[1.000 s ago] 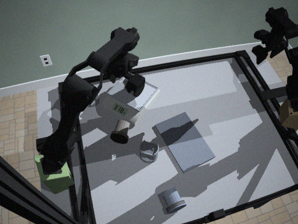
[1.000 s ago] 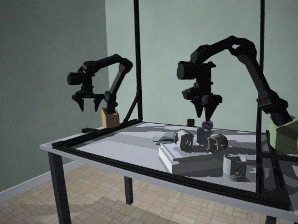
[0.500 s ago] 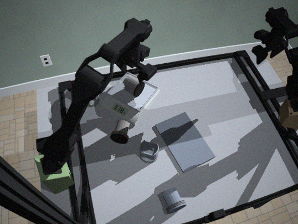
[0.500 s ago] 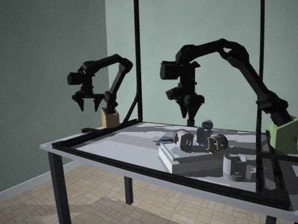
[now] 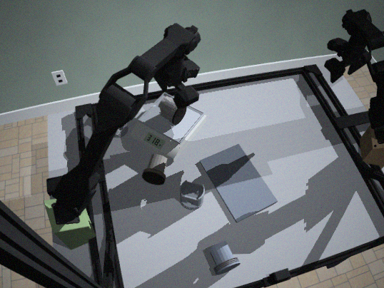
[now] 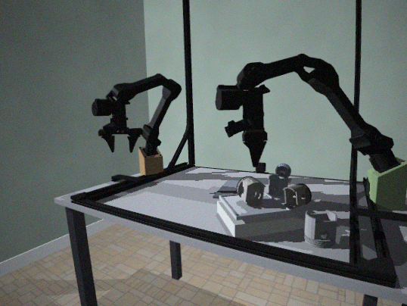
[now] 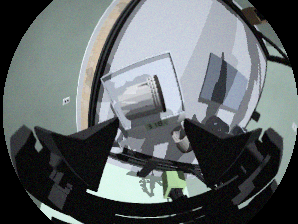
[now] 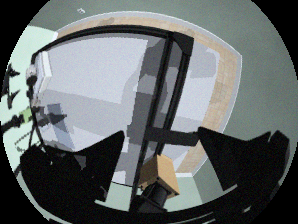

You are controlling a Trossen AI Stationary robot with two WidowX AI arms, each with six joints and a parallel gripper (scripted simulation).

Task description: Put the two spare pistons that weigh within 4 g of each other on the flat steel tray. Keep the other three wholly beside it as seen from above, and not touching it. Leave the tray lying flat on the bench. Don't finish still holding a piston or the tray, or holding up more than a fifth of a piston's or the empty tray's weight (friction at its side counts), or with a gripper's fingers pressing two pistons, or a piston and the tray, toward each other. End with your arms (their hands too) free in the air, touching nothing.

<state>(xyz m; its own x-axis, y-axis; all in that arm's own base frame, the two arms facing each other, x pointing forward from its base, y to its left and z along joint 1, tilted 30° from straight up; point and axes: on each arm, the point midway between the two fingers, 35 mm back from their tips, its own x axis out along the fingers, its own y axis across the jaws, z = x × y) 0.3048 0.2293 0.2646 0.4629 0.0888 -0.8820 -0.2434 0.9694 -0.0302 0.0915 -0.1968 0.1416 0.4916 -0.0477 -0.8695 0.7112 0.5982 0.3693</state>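
Scale piston: on its side on the scale; the readout looks like 318, though the units are unreadable.
Left gripper: fingers apart above the scale, nothing between them.
Right gripper: spread wide and empty, well off to its own side.
Handling: likely rigid metal, dense for its size, smooth enough to slip or roll.
Hold: probably best across the round skirt, near mid-length, fingers square to the axis.
Lying piston: just beside the scale, narrowing the room on the readout side.
Open-topped piston: upright near the tray; a low carry could clip it.
Far piston: tipped over, well apart from the tray.
Fifth piston: upright beyond the scale.
Tray: flat, bare of pistons; its low edge offers little to stop rolling.
Rail: near the scale's back, so lifting straight up seems safest.
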